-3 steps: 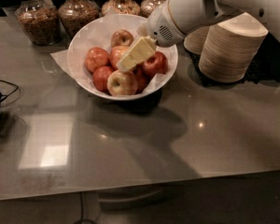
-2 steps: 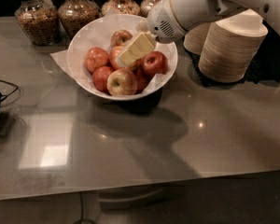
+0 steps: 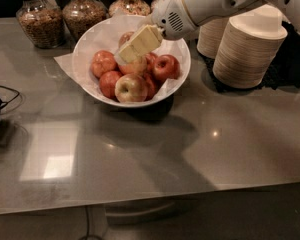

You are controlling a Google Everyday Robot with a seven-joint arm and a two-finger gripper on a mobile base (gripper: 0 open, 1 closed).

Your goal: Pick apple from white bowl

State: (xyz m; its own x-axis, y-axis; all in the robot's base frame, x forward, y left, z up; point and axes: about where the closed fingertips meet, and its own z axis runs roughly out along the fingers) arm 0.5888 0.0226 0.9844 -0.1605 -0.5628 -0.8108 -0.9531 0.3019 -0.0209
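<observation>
Grey glossy table top [image 3: 200, 149] fills most of the view, spreading in front of and below the cream-coloured two-finger gripper [image 3: 127, 55]. White rounded robot arm [image 3: 215, 1] enters from the upper right and carries the gripper down to the left, over the wide round glossy white bowl [image 3: 82, 51]. The gripper hangs above the middle of this bowl, with its tip just above the fruit.

To the right of the gripper, well apart from it, stands a tall stack of beige disposable bowls [image 3: 247, 54]. Behind the gripper and to its left stands a round glass jar with brown filling [image 3: 37, 21].

The large round apple with orange-red blush over pale yellow skin [image 3: 138, 67] lies in the middle of the pile inside the white bowl, directly under the gripper tip. Whether the gripper is apart or closed on this apple, I cannot tell. A deep red apple [image 3: 166, 67] lies just right of the gripper. A yellower apple with dark stem pit [image 3: 131, 87] lies just in front of it.
</observation>
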